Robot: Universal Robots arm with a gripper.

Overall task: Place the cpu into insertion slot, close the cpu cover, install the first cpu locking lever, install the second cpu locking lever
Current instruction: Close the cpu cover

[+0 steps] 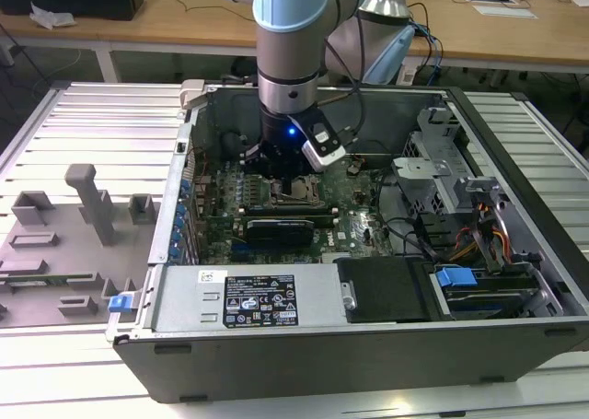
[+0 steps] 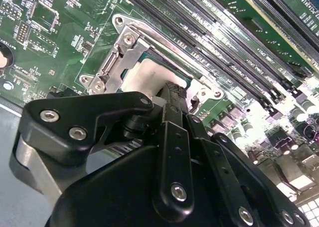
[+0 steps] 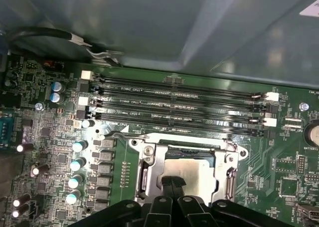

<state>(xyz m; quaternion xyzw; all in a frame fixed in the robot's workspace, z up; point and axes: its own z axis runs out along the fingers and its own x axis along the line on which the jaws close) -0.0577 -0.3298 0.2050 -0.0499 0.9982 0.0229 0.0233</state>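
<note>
In the exterior view my gripper (image 1: 293,166) hangs inside the open computer case, just over the insertion slot (image 1: 296,192) on the green board. In both wrist views the cpu (image 3: 197,174) (image 2: 147,75) lies flat in the slot with its dull silver top showing. The silvery cpu cover (image 3: 149,169) (image 2: 117,57) frames it and looks lowered around it. My gripper (image 3: 173,181) (image 2: 172,90) is shut, its black fingertips pressed together at or just above the cpu's top. A thin wire locking lever (image 3: 122,135) lies along one side of the socket.
Long black memory slots (image 3: 179,100) run close beside the socket, and a row of capacitors (image 3: 77,164) stands on its other side. The case wall (image 3: 174,27) rises behind. A power supply (image 1: 244,299) and a drive cage (image 1: 442,180) sit in the case. Grey fixtures (image 1: 83,198) stand on the table.
</note>
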